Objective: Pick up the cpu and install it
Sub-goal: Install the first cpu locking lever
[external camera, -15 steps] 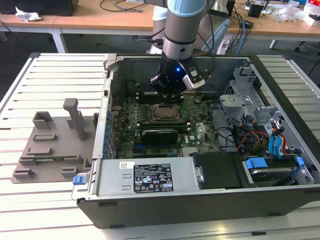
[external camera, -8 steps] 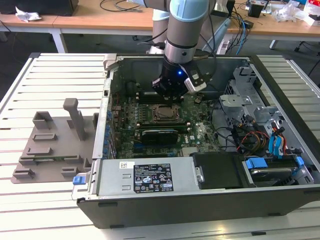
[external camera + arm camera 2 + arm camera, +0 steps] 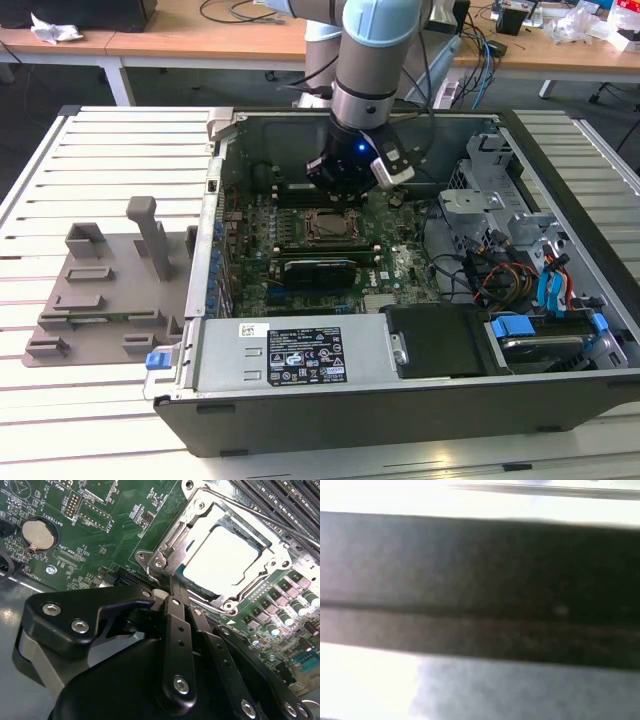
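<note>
The cpu (image 3: 222,555) lies flat in the motherboard socket, its silvery-white top showing inside the metal socket frame (image 3: 165,550). In the exterior view the socket (image 3: 327,228) sits mid-board inside the open computer case. My gripper (image 3: 343,178) hangs over the board just behind the socket. In the second wrist view the black gripper (image 3: 172,587) reaches to the socket frame's edge, beside the cpu, with nothing seen in it. A thin metal lever (image 3: 250,510) runs along the far side of the frame.
A grey plastic tray (image 3: 110,290) lies on the slatted table at the exterior view's left. The case walls (image 3: 215,180) ring the board. The power supply (image 3: 300,355) is in front; a drive cage with cables (image 3: 530,290) is at the right. A coin battery (image 3: 37,534) sits on the board.
</note>
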Motion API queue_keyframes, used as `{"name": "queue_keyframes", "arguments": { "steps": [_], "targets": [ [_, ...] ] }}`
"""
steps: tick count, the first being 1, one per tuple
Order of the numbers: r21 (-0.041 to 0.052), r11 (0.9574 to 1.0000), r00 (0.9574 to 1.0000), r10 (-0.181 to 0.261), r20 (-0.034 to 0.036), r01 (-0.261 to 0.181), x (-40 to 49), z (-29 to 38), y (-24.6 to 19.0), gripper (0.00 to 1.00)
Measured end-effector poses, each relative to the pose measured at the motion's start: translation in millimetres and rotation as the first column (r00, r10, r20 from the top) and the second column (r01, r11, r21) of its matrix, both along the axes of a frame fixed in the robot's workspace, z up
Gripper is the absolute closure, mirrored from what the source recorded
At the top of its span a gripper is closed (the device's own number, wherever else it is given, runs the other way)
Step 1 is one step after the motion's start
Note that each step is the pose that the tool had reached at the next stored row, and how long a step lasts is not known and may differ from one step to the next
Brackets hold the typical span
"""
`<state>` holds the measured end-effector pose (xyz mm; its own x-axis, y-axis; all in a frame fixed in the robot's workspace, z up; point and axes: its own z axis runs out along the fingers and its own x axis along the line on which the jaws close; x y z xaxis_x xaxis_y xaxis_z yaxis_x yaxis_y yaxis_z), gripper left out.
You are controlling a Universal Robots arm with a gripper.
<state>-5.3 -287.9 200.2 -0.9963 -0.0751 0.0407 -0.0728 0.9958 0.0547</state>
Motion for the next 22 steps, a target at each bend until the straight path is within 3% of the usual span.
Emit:
{"name": "queue_keyframes", "arguments": {
  "steps": [2, 6, 8, 15, 17, 20, 22],
  "targets": [
    [0.0042, 1.0, 1.0, 0.0, 0.004, 0.0, 0.9, 2.5, 1.1, 0.89],
    [0.0027, 1.0, 1.0, 0.0, 0.0019, 0.0, 0.6, 8.9, -0.9, 0.89],
    [0.0027, 1.0, 1.0, 0.0, 0.002, 0.0, 0.6, 9.5, -4.3, 0.89],
    [0.0026, 1.0, 1.0, 0.0, 0.0023, 0.0, 0.4, 9.6, -26.9, 0.89],
    [0.0026, 1.0, 1.0, 0.0, 0.0026, 0.0, 0.4, 10.4, -30.0, 0.89],
    [0.0024, 1.0, 1.0, 0.0, 0.0035, 0.0, 0.3, 18.3, -33.6, 0.89],
    [0.0026, 1.0, 1.0, 0.0, 0.0037, 0.0, 0.4, 28.2, -33.9, 0.89]
  ]
}}
